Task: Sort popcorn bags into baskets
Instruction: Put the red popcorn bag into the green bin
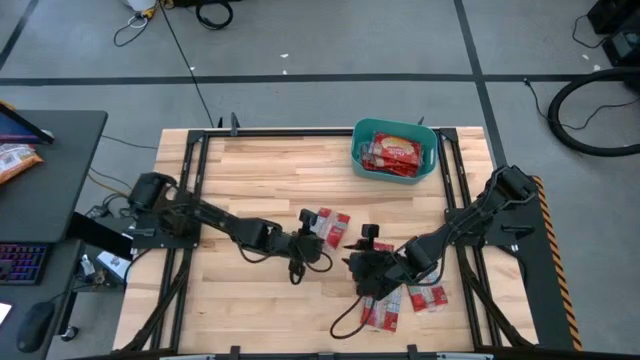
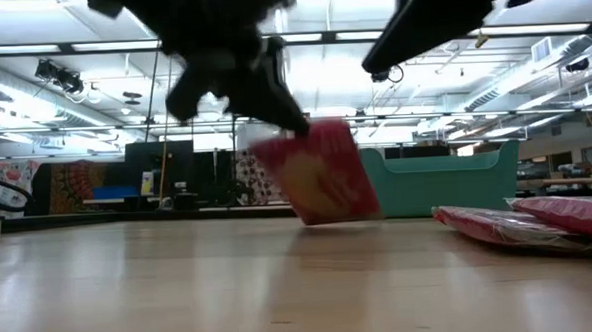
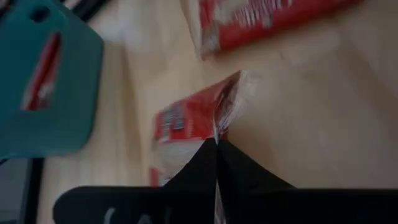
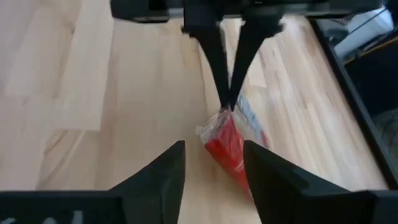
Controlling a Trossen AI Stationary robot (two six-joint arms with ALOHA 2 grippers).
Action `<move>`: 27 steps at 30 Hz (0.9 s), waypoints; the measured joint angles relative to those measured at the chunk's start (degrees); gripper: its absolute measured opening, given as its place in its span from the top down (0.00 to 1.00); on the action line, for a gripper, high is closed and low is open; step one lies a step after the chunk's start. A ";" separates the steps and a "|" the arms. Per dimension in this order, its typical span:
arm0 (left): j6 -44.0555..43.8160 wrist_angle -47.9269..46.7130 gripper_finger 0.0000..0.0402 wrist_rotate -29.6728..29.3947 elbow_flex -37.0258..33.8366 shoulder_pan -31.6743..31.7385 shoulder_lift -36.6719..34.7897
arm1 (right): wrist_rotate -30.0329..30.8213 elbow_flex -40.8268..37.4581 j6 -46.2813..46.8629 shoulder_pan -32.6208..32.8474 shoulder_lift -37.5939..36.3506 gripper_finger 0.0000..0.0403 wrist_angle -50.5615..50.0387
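My left gripper is shut on a red popcorn bag near the table's middle; the right wrist view shows that bag hanging under its fingers. My right gripper stands open just to the right of it, with nothing between its fingers. Two more popcorn bags lie flat near the front right. The teal basket stands at the far edge, with red bags inside it. My left gripper pinches the bag's crimped end edge between its two fingertips. The fingers slant down from the table's left. The bag hangs tilted below them, and its lower edge appears just clear of the table.
In the low view the basket stands behind the held bag, and the loose bags lie to its right. Bare wood lies on the table's left half. A desk with a keyboard stands left of the table.
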 joint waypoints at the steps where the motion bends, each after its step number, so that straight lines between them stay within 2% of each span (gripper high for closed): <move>1: -0.23 -0.02 0.98 0.32 0.00 0.00 -1.08 | -0.04 0.00 -1.15 -0.40 0.00 0.58 0.80; 9: -1.66 0.50 0.98 0.71 0.02 -0.02 -6.88 | 0.33 0.00 -5.49 -1.62 0.00 0.46 5.66; 14: -2.27 4.41 0.98 0.79 0.09 0.00 -9.35 | 3.16 0.00 -5.32 -1.91 0.00 0.44 5.98; 21: -1.90 10.26 0.98 1.95 0.13 1.07 -9.92 | 3.43 0.00 -1.36 -3.54 0.00 0.50 5.29; 27: -2.59 11.34 0.98 7.36 0.13 2.39 -10.04 | 3.49 0.00 2.18 -4.20 0.00 0.65 1.77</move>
